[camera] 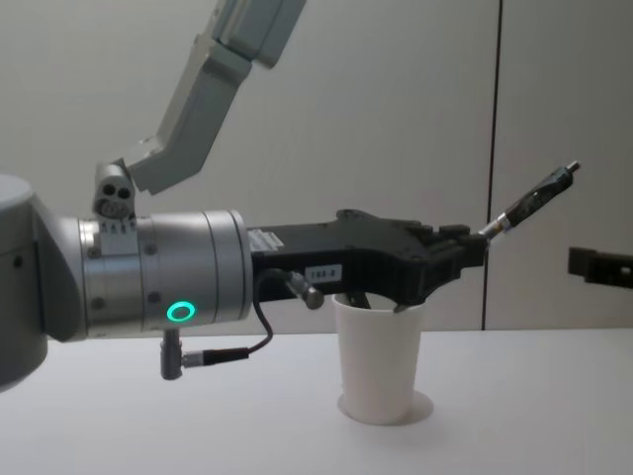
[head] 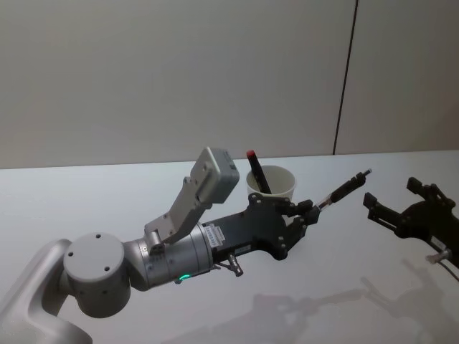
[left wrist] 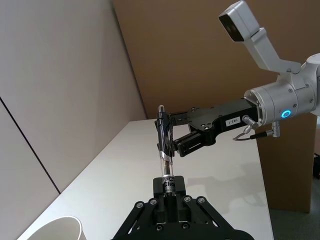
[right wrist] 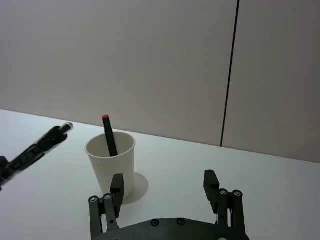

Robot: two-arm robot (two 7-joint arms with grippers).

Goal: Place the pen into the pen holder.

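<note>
My left gripper (head: 312, 208) is shut on the pen (head: 346, 187), a black pen with a clear barrel section that points up and to the right, past the pen holder. The pen holder (head: 273, 183) is a white paper cup standing upright on the table. Inside it leans another black pen with a red end (head: 256, 170). In the chest view the left gripper (camera: 473, 249) hovers just above the cup (camera: 380, 358), with the held pen (camera: 530, 206) angled upward. My right gripper (head: 393, 195) is open, with nothing between its fingers, to the right of the held pen's tip.
The white table (head: 86, 201) runs back to a plain wall (head: 179, 72) with a dark vertical seam (head: 347, 79). In the left wrist view the table edge (left wrist: 264, 175) drops off beside a brown panel.
</note>
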